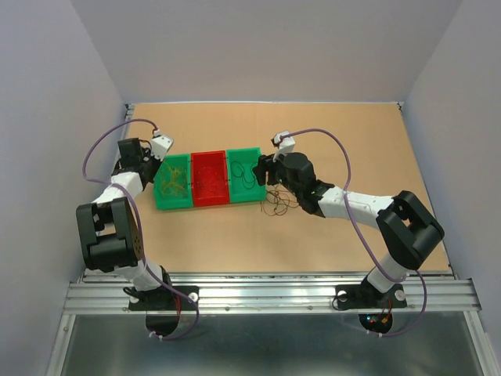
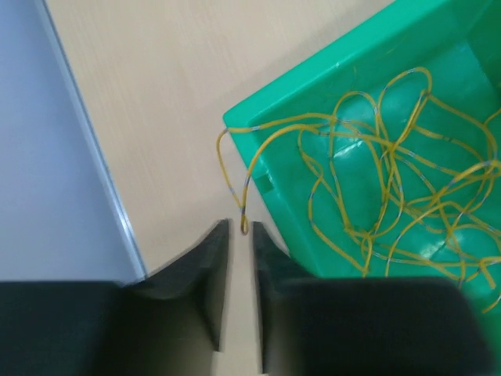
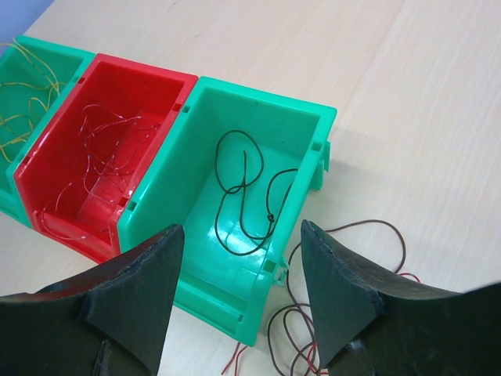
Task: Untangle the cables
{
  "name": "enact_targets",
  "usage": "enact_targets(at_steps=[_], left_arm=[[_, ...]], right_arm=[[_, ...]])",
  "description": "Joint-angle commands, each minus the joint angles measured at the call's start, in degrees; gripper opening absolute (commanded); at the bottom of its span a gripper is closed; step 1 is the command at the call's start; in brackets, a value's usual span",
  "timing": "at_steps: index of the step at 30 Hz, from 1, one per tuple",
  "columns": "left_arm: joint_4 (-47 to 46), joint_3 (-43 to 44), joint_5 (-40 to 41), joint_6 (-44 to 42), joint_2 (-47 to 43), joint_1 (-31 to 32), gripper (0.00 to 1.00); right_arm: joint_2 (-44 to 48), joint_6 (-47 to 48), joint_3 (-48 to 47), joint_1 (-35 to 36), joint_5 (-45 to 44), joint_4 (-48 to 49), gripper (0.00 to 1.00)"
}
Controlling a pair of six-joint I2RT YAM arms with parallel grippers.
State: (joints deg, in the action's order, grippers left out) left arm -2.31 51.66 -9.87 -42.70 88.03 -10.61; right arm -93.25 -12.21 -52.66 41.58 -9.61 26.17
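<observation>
**Q:** State progress.

**A:** By my judgement, sorting is well advanced. Three bins stand side by side on the bench [image 3: 407,94]. The left bin [image 2: 352,59] holds the yellow wires [image 2: 376,180]. The red bin [image 3: 149,74] holds the red wires [image 3: 109,157]. The right bin [image 3: 266,98] holds one black wire [image 3: 243,196].

**Q:** What is left?

**A:** Two items.
1. The loose wires [image 1: 278,204], thin brown and reddish strands, lie on the bench just near of the right bin, looped over one another. I judge them not yet separated.
2. One yellow strand hangs over the left bin's far left corner, with its end outside the bin.

**Q:** State of the left claw?

**A:** My left claw [image 2: 240,229] is at the left bin's far left corner. Its jaws stand a narrow slit apart. The end of the hanging yellow strand sits at the mouth of that slit. Whether I pinch it, I cannot tell.

**Q:** State of the right claw?

**A:** My right claw [image 3: 241,231] is spread wide and holds nothing. It hovers above the right rim of the right bin, with the loose wires just to its right.

**Q:** Estimate?

**A:** More done than left, as far as the views show.
</observation>
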Motion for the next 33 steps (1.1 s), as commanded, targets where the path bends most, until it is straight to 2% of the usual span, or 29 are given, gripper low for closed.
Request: enact_targets(at_steps=[1,4,9,13,16,21,28,33], left_arm=[[-0.86,4.32,-3.41,-1.95,2.14,0.06,0.11],[-0.86,4.94,-1.48,-1.69,1.89,0.06,0.00],[-1.03,3.19,0.46,-1.16,-2.77,0.33,0.00],[0.19,2.48,7.83,0.86,-6.81,2.34,0.00],[7.82,5.02,9.34,2.87,-6.56,4.37,0.00],[17.76,8.89,7.33,7.88,-4.10,6.04,0.00],[22.25,11.44,-0.58,13.86,-1.99,7.09,0.00],[22.27,11.45,-2.09,16.94,2.32,10.43,0.00]], right_arm=[[1.32,0.61,0.63,-0.45,0.29,3.44,0.67],[1.32,0.61,0.72,-0.45,0.38,3.36,0.67],[1.32,0.69,0.72,-0.45,0.38,3.36,0.67],[1.06,0.61,0.55,-0.45,0.99,3.27,0.67],[0.97,0.61,0.46,-0.45,1.26,3.27,0.67],[0.70,0.60,0.28,-0.45,1.43,3.09,0.67],[1.06,0.87,0.46,-0.36,0.82,2.57,0.67],[1.14,0.43,0.37,-0.71,0.55,1.78,0.66]])
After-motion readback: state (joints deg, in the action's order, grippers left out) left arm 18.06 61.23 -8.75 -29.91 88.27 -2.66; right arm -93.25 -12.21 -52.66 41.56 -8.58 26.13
